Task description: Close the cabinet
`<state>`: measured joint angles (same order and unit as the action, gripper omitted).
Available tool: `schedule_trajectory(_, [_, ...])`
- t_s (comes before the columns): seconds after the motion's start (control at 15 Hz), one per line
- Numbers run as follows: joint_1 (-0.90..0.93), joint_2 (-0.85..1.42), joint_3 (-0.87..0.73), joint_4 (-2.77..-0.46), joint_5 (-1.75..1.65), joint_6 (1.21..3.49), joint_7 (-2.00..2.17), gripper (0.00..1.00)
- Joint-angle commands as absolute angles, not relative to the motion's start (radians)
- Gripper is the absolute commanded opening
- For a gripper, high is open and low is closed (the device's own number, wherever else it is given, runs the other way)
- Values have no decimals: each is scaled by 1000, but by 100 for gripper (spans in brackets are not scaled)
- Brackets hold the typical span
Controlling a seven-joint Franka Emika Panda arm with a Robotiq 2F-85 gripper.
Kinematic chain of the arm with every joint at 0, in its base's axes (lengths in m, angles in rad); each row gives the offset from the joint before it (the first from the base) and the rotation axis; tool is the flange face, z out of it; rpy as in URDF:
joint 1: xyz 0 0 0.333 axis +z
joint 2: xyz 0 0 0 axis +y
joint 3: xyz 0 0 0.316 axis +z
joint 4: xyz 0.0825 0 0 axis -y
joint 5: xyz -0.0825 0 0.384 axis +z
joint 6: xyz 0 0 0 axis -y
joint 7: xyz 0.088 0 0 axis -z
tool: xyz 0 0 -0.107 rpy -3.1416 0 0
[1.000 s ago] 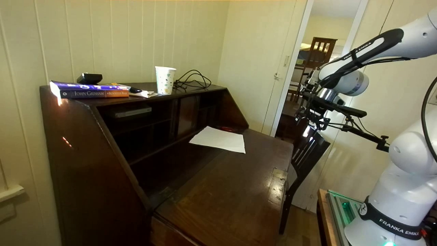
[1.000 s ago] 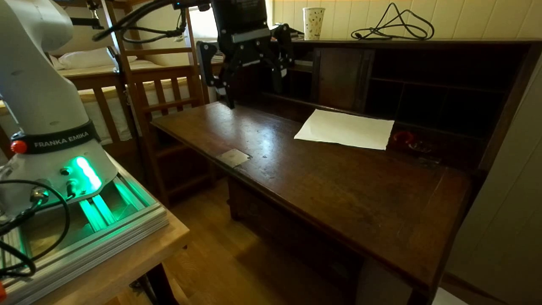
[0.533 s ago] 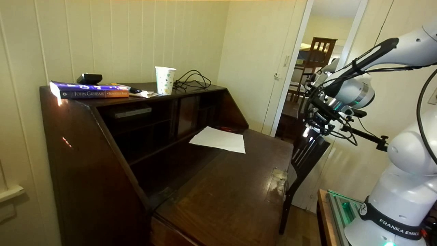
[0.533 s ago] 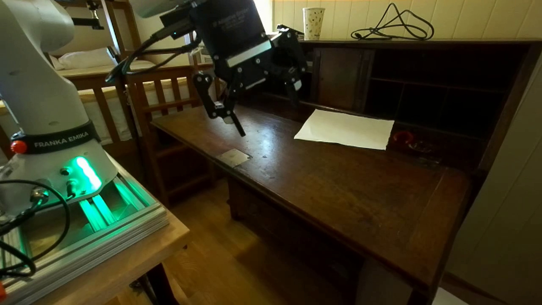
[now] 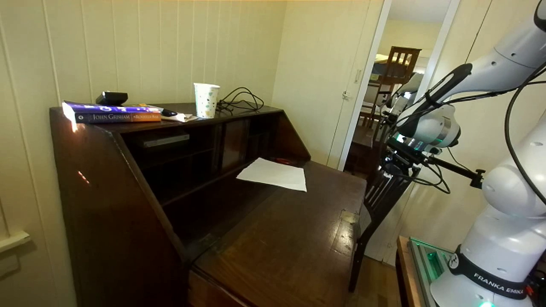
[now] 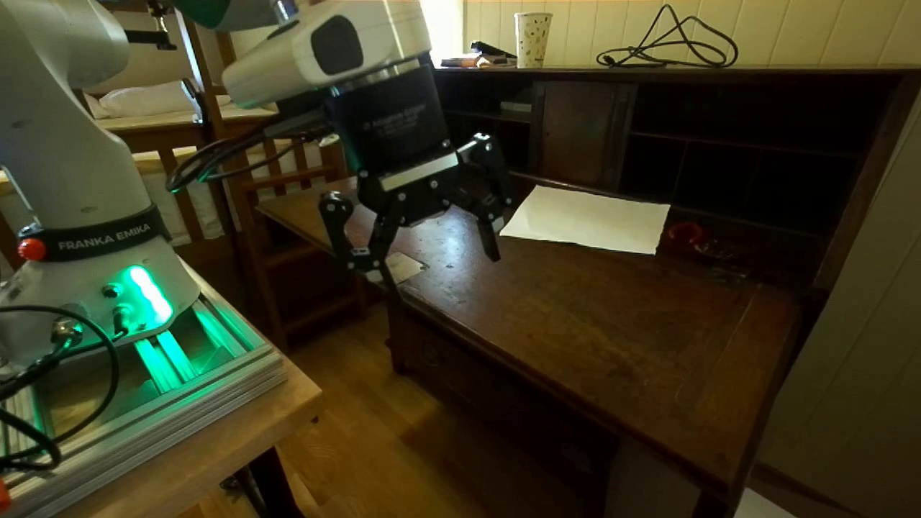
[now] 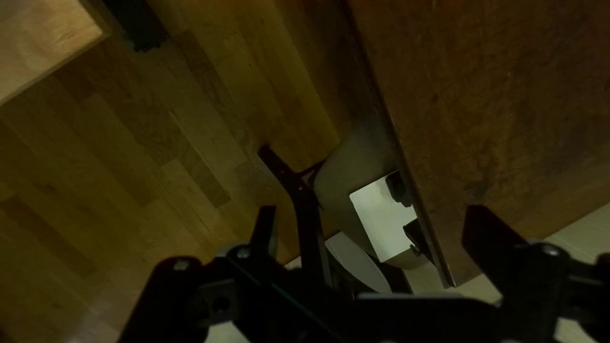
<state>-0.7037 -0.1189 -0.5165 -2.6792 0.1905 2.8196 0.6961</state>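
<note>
The cabinet (image 5: 85,204) is a dark brown slant-front desk. Its wide flap (image 5: 281,238) is folded down flat, and the shelves inside are exposed; the flap also shows in an exterior view (image 6: 590,338) and in the wrist view (image 7: 500,109). A white paper sheet (image 6: 586,219) lies on the flap's inner part. My gripper (image 6: 444,272) is open and empty, pointing down over the flap's front edge near the metal lock plate (image 6: 406,267). In the wrist view the front edge runs between the spread fingers of the gripper (image 7: 374,219). Contact with the flap cannot be told.
On the cabinet's top stand a paper cup (image 5: 207,100), a book (image 5: 117,117) and a coiled cable (image 5: 241,100). A dark chair (image 5: 386,196) stands beside the flap. Under the flap's edge lies a white flat item (image 7: 383,214). The robot's wooden table (image 6: 288,403) stands opposite.
My gripper has moved down, from above the flap to its front edge at the lock plate. It stays open. The flap, paper and cup have not moved.
</note>
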Motion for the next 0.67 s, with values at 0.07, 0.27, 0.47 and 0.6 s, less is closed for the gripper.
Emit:
schedule_trajectory(0.07, [-660,-196,-561,-2749,377,2881,533,100])
schedule_trajectory(0.27, [-631,-212,-626,-2763,516,2854,390,100])
schedule_trajectory(0.47, [-581,-222,-720,-2755,666,2828,193,100])
schedule_trajectory(0.6, [-531,-215,-781,-2742,768,2824,37,100])
